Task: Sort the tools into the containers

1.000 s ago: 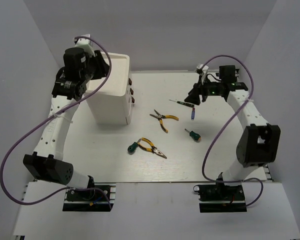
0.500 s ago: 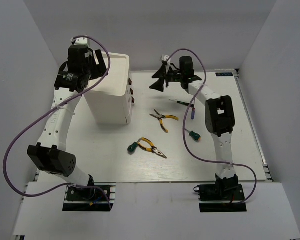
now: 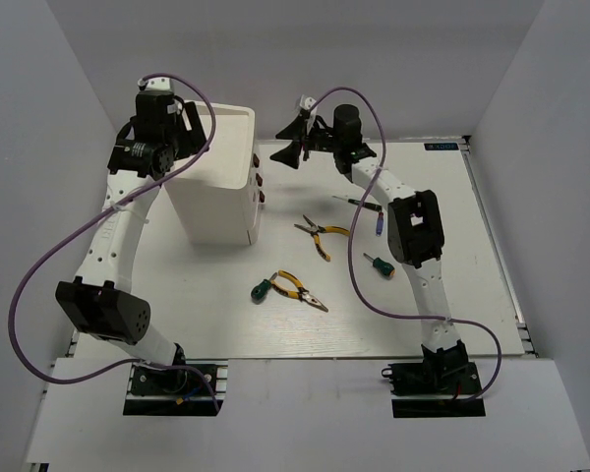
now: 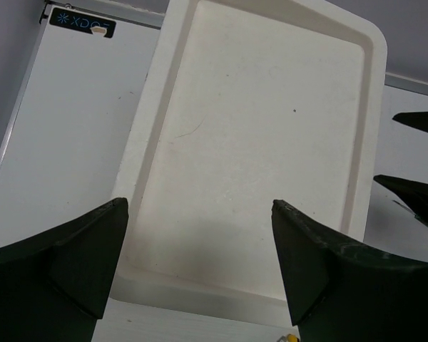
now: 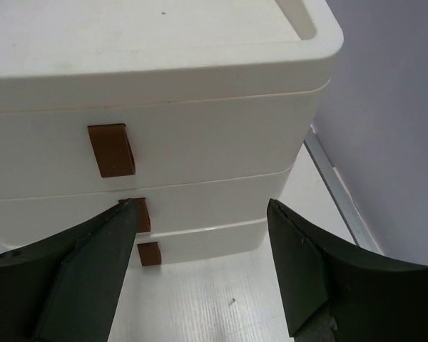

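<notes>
Risked slipping off the top knob (image 5: 111,149), small and sticking out from its drawer front, or pinching the middle knob (image 5: 141,214) just beneath it by mistake. Risked, too, dragging the whole drawer box (image 3: 221,187) along instead of sliding one drawer out, with no hold yet on its lid. Could also have knocked claw against claw, with both so near the box.

Showed all three drawers shut, by the look of it, and every tool out on the table off the box's knob side: pliers (image 3: 322,234), second pliers (image 3: 300,289), green screwdriver (image 3: 263,290), second green screwdriver (image 3: 379,264), dark screwdriver (image 3: 354,201) and purple screwdriver (image 3: 379,222). Nothing sorted so far, judging by that.

Held the right claw (image 3: 290,141) stretched long and high toward the box's knob side, fingers spread wide and empty, aimed straight at the drawer fronts but apart from them. Hung the left claw (image 4: 198,204) above the box's lid, pointing down at it, likewise spread wide and holding nothing.
</notes>
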`<action>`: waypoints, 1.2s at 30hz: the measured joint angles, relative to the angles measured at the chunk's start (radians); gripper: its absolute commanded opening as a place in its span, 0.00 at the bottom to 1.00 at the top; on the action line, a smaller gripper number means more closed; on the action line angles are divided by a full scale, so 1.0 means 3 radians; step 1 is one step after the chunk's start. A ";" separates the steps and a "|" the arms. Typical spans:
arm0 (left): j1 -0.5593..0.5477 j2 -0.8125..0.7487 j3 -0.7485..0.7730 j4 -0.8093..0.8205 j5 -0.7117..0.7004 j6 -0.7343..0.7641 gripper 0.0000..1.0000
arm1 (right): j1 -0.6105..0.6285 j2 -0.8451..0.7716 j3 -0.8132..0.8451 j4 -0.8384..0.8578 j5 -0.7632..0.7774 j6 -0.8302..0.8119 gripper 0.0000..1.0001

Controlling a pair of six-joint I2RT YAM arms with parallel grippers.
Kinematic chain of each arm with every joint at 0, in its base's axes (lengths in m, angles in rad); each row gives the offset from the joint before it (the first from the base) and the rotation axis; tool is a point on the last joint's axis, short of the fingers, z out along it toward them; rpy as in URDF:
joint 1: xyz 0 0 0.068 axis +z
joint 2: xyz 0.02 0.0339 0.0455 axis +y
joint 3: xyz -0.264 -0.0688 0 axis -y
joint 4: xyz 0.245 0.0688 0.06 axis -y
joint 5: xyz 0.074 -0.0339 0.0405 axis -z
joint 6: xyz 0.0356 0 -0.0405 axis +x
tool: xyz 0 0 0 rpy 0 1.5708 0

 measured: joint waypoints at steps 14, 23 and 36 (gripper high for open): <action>0.0088 0.0000 -0.0027 0.0031 -0.0046 0.0001 0.92 | 0.0067 0.0001 -0.0150 0.0294 -0.0422 0.0289 0.66; 0.0093 0.0000 -0.0072 0.0076 -0.0033 0.0001 0.92 | 0.0174 0.0001 -0.0149 0.0340 -0.0421 0.0370 0.66; 0.0127 0.0003 -0.0209 0.0086 0.0015 0.0001 0.92 | 0.0268 0.0148 -0.0031 0.0310 -0.0318 0.0345 0.56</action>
